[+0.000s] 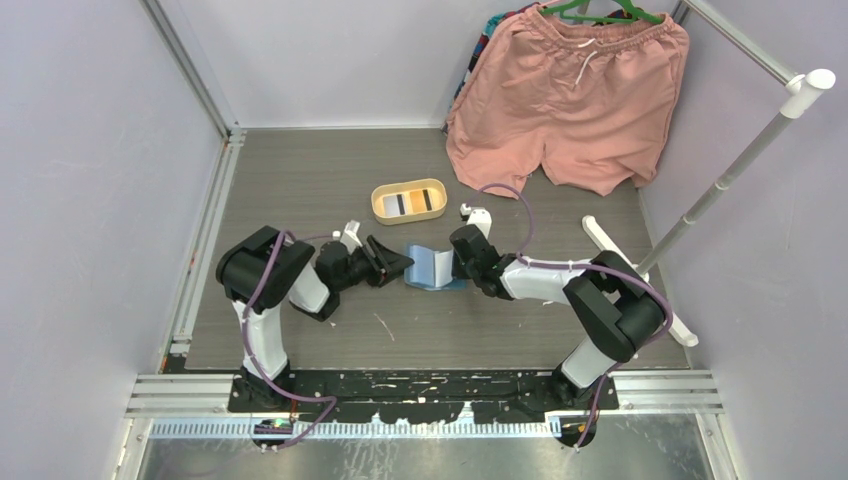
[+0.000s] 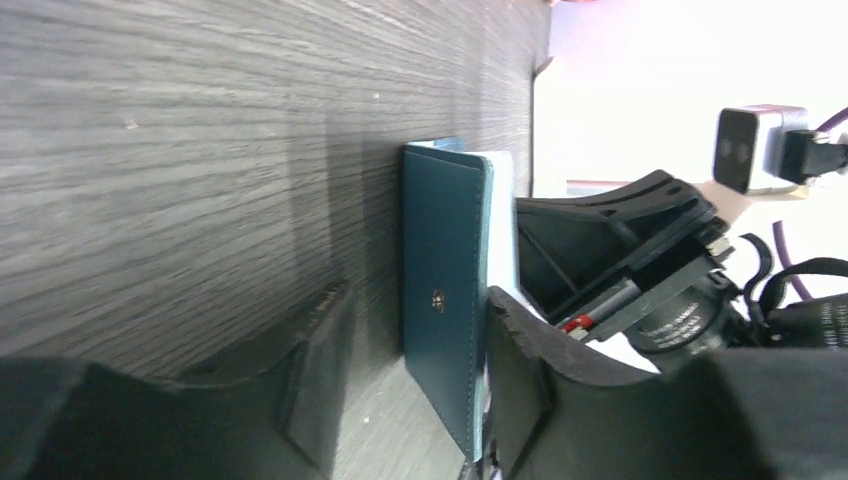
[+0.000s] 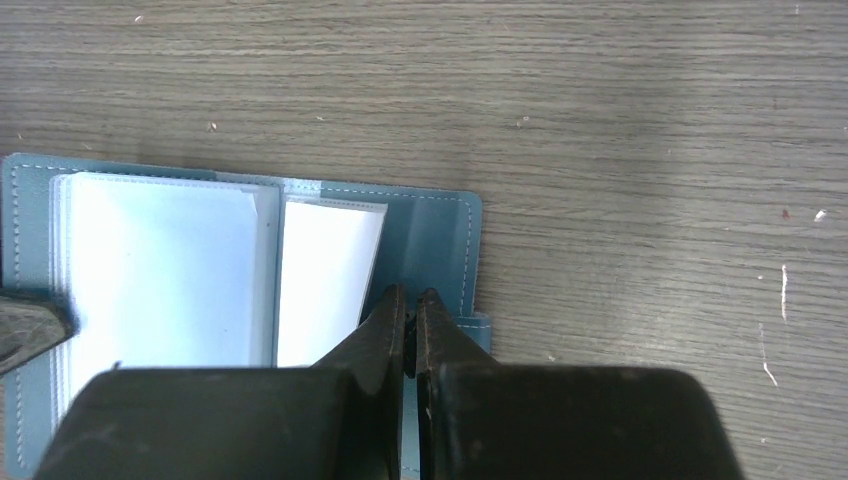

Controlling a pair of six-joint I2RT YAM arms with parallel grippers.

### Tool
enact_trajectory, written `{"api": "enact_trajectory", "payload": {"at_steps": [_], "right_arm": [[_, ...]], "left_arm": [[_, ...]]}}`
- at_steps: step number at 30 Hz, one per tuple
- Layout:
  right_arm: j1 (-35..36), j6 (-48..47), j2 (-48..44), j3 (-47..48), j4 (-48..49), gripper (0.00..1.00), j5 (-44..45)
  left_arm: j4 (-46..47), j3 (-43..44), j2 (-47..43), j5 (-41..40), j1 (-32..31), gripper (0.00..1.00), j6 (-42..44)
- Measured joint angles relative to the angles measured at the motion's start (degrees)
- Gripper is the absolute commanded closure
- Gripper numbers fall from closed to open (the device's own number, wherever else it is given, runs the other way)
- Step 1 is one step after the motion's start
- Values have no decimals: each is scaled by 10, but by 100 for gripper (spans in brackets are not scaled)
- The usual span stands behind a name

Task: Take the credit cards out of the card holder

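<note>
Card holder (image 1: 432, 268) lies opened on the table (image 1: 330, 180) between both arms, long axis left-right. Right gripper (image 3: 411, 296) is closed, its tips most likely pinching the right inner flap beside a whitish card (image 3: 325, 275). That card lies just left of those tips, so the right arm is nearer. Left gripper (image 2: 415, 300) is parted, straddling the dark outer cover, probably not clamped.
</note>
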Motion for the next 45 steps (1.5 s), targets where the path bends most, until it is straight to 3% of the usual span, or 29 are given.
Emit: {"api": "enact_trajectory", "payload": {"at_steps": [5, 19, 30, 32, 34, 37, 38, 41, 45], "right_arm": [[0, 0, 1, 0, 2, 99, -2], [-3, 0, 11, 0, 20, 99, -6], [-3, 0, 15, 0, 24, 99, -8], [-3, 0, 15, 1, 25, 99, -8], [-3, 0, 18, 3, 28, 99, -8], [-3, 0, 21, 5, 30, 99, -8], [-3, 0, 21, 6, 30, 92, -8], [-3, -4, 21, 14, 15, 55, -8], [-2, -33, -10, 22, -32, 38, 5]], "left_arm": [[-5, -14, 0, -14, 1, 68, 10], [0, -31, -9, -19, 24, 64, 10], [7, -28, 3, -10, 28, 72, 7], [8, -26, 4, -9, 28, 78, 7], [8, -26, 5, -9, 28, 98, 8], [3, -24, 5, -3, 28, 100, 13], [0, -23, 5, 0, 28, 100, 15], [-30, -15, -9, 5, 30, 100, 31], [-130, 5, -75, 5, 30, 100, 79]]}}
